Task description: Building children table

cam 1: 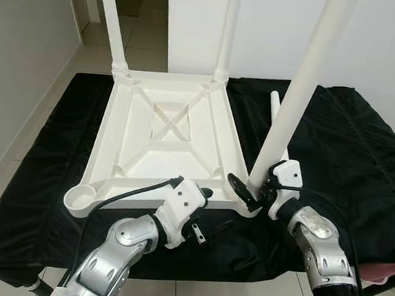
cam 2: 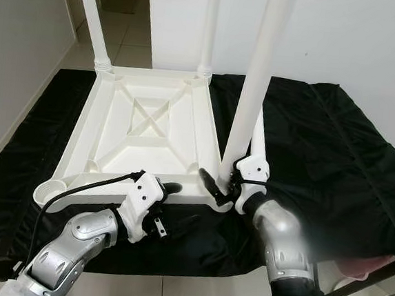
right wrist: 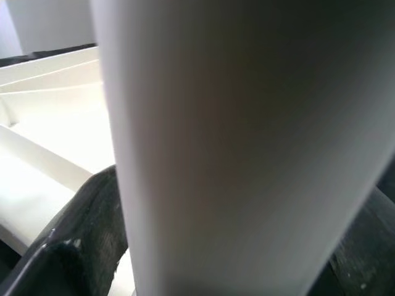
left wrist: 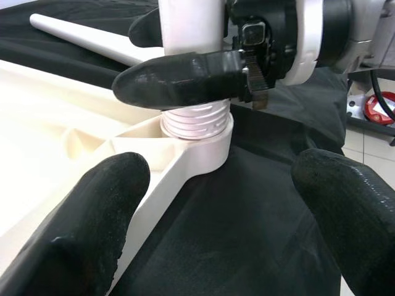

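My right gripper (cam 1: 253, 187) clamps the upright white plastic leg (cam 1: 291, 108) above its corner socket (left wrist: 203, 145); my left gripper (left wrist: 216, 203) waits open beside it.

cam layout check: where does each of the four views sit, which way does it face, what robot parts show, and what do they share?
Left eye view: head, looking forward and down at the upturned tabletop on the black sheet; both arms show.
Right eye view: head, same scene; left gripper open by the near edge.
Left wrist view: along its own fingers at the corner socket.
Right wrist view: pressed close to the leg.
Shared: the right gripper shut on the leg.
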Tool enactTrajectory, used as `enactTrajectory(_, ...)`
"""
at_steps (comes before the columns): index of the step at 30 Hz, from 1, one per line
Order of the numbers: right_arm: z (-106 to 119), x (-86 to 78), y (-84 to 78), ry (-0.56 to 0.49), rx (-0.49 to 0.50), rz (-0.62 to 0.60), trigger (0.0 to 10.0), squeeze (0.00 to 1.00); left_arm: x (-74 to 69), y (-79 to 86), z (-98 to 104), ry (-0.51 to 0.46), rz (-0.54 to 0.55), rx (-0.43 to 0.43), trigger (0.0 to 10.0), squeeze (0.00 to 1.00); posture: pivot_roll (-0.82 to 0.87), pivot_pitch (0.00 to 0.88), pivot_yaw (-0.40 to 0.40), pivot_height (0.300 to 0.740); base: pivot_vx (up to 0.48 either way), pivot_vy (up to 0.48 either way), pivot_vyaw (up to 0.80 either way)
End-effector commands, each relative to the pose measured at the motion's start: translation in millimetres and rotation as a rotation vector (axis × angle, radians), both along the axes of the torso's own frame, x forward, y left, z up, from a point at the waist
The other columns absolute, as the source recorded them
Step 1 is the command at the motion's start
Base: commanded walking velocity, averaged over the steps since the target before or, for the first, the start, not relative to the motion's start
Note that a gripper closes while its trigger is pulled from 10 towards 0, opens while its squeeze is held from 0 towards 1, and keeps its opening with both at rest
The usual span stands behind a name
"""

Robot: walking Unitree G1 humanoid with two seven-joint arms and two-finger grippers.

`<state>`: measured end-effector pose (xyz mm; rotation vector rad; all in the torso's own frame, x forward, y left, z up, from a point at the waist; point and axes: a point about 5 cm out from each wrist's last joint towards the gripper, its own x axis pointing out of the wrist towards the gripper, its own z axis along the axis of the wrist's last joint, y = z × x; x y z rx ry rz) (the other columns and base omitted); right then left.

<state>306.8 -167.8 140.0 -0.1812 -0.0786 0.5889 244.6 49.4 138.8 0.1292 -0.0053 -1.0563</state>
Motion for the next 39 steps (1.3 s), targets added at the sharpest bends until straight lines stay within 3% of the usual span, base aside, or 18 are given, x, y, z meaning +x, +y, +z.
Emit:
enactTrajectory(1,2,5.7,-1.1,-0.007,-0.041,0.033,5.2,0.00,1.5,2.1,-4,0.011,0.041,0.009,10.0,0.00,-0.05,0.000,0.003,0.740,0.000,0.000,0.00)
enactTrajectory(2,2,5.7,-1.1,-0.007,-0.041,0.033,5.2,0.00,1.5,2.1,-4,0.011,0.041,0.009,10.0,0.00,-0.05,0.000,0.003,0.740,0.000,0.000,0.00)
enactTrajectory(3,2,8.2,-2.9,-0.003,-0.053,0.042,3.1,0.00,1.4,1.8,-5,0.011,0.041,0.010,10.0,0.00,-0.05,0.000,0.001,0.740,0.000,0.000,0.00)
enactTrajectory(4,2,8.2,-2.9,-0.003,-0.053,0.042,3.1,0.00,1.4,1.8,-5,0.011,0.041,0.010,10.0,0.00,-0.05,0.000,0.001,0.740,0.000,0.000,0.00)
enactTrajectory(5,1,9.9,-4.8,0.003,-0.063,0.053,0.0,0.00,1.8,1.8,-5,0.011,0.042,0.011,10.0,0.00,-0.04,0.000,-0.003,0.740,0.000,0.000,0.00)
enactTrajectory(18,-11,8.7,-12.1,0.042,-0.052,0.087,0.0,0.00,2.2,1.4,-5,0.006,0.050,0.009,10.0,0.00,-0.04,0.000,-0.005,0.740,0.000,0.000,0.00)
enactTrajectory(19,-12,8.0,-12.8,0.052,-0.036,0.078,10.0,0.00,2.2,1.7,-5,0.007,0.049,0.010,10.0,0.00,-0.05,0.000,-0.005,0.740,0.000,0.000,0.00)
enactTrajectory(31,-20,1.1,-9.1,0.110,0.121,-0.008,10.0,0.00,0.1,0.6,-6,0.014,0.038,0.010,10.0,0.00,-0.06,0.000,-0.001,0.740,0.000,0.000,0.00)
enactTrajectory(39,-23,-0.1,-8.0,0.124,0.143,-0.039,10.0,0.00,-1.5,-0.4,-7,0.019,0.029,0.011,10.0,0.00,-0.06,0.000,0.000,0.740,0.000,0.000,0.00)
